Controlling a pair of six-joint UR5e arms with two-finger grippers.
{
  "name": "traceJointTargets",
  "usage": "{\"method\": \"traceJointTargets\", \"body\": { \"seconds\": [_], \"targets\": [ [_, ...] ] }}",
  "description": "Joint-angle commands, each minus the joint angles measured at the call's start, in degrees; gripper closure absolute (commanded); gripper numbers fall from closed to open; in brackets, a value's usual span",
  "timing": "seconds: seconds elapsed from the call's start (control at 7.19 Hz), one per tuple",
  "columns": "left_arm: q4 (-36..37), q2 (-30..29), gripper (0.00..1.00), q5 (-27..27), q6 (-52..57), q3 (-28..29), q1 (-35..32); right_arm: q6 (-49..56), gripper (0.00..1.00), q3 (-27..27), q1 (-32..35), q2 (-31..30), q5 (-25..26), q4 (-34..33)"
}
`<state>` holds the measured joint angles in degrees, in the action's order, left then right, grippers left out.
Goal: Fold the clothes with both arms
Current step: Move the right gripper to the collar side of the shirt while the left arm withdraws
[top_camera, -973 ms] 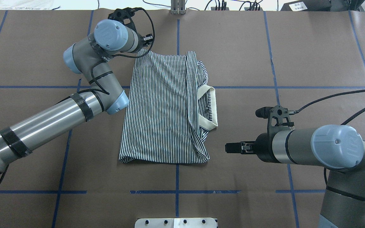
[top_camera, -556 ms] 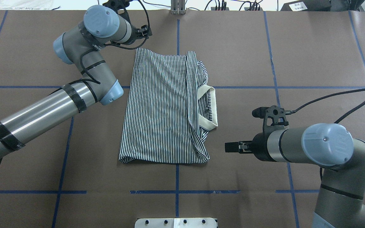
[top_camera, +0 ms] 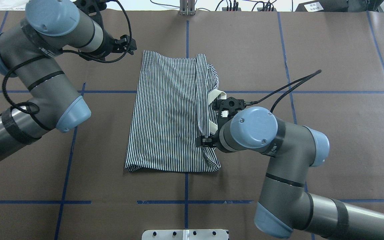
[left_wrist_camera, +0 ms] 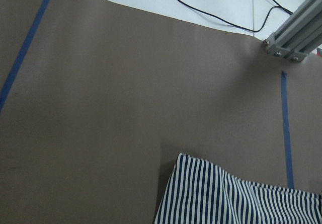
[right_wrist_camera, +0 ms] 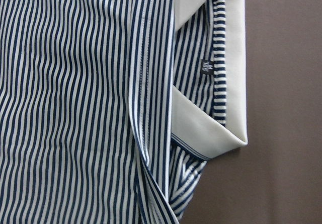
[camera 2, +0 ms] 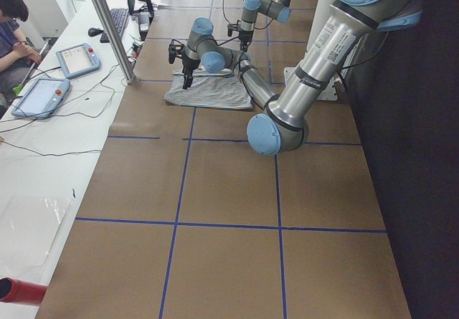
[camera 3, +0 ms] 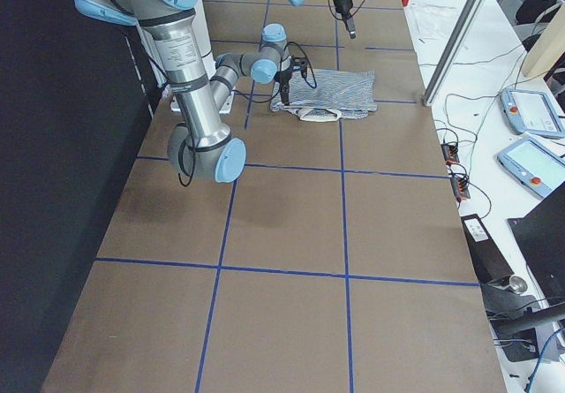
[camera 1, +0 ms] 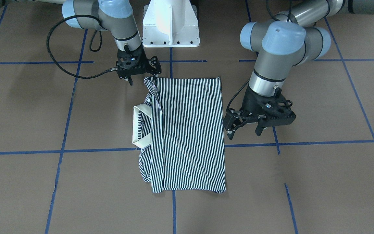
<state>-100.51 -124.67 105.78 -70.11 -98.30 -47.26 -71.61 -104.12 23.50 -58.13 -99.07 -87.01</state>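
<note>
The striped polo shirt (top_camera: 168, 113) lies folded into a long rectangle on the brown table, its cream collar (top_camera: 221, 96) poking out on my right. It also shows in the front view (camera 1: 190, 130), with the collar (camera 1: 136, 130). The right wrist view looks straight down on the stripes (right_wrist_camera: 75, 108) and the collar (right_wrist_camera: 236, 58). My right gripper (top_camera: 201, 141) (camera 1: 143, 78) hangs over the shirt's right edge near the collar, jaws apart and empty. My left gripper (top_camera: 130, 45) (camera 1: 243, 133) is open and empty, off the shirt beside its left edge. The left wrist view shows one shirt corner (left_wrist_camera: 226, 199).
The white pedestal base (camera 1: 170, 29) stands at the table's near edge. An aluminium post (top_camera: 187, 8) and cables sit at the far edge. Blue tape lines grid the table. An operator (camera 2: 14, 18) sits beside the table in the left side view.
My right arm has swung in from the bare table on the right to over the shirt's right edge. My left arm has pulled back left, away from the shirt's far-left corner.
</note>
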Motion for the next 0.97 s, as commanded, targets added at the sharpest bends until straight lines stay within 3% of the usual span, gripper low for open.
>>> {"method": "traceJointTargets", "body": {
  "seconds": [0.0,0.83],
  "targets": [
    [3.0,2.1,0.0,0.9,0.1,-4.3,0.5,2.8,0.0,7.5,0.0,7.7,-0.2,-6.4],
    [1.5,2.8,0.0,0.8,0.1,-3.5,1.3,8.2,0.0,8.8,-2.1,5.8,-0.7,-10.5]
  ]
}}
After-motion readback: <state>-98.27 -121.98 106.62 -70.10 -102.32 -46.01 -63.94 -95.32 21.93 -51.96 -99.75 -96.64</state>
